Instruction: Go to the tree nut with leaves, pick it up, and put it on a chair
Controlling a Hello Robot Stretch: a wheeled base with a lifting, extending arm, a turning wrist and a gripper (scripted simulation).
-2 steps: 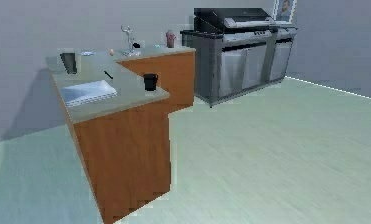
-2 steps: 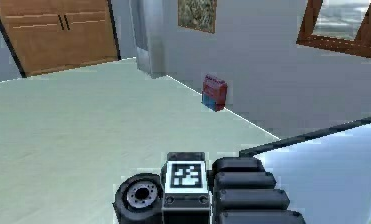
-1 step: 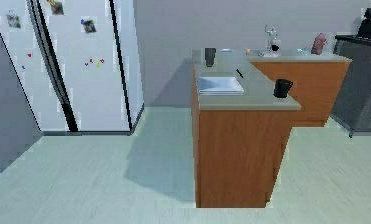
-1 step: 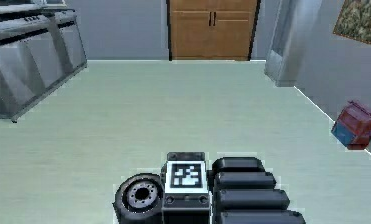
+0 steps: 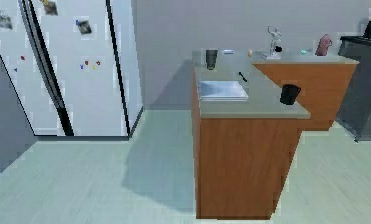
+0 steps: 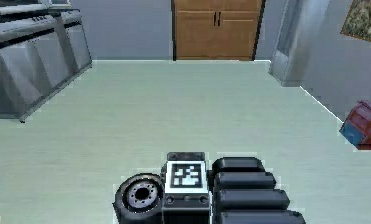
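Tree nut with leaves: cannot place it for sure yet. Pincer (image 6: 143, 196) sits tucked low beside the arm's white marker square (image 6: 188, 177). Its far end is unreadable, so I cannot tell whether it grasps anything or is released. My read is that the stowed posture suits driving, not reaching.

Around it is bare pale floor (image 6: 173, 110). A red-and-blue box (image 6: 361, 125) lies on the floor at the arm side view's right edge, and wooden cabinet doors (image 6: 217, 30) stand at the far wall.

Ahead is an L-shaped worktop (image 5: 268, 106) with a sink (image 5: 223, 90). A black cup (image 5: 290, 95) stands near the front corner and a grey cup (image 5: 211, 59) behind the sink. The far leg carries small items: a pink bottle (image 5: 324, 45) and a small yellowish blob (image 5: 250, 52). The blob is the best candidate for the nut, but too small to confirm. A white fridge (image 5: 68, 60) stands at the forward view's left.

Likely step: search and approach. Next, get round to the far leg so the arm side faces the worktop; the chair comes after.
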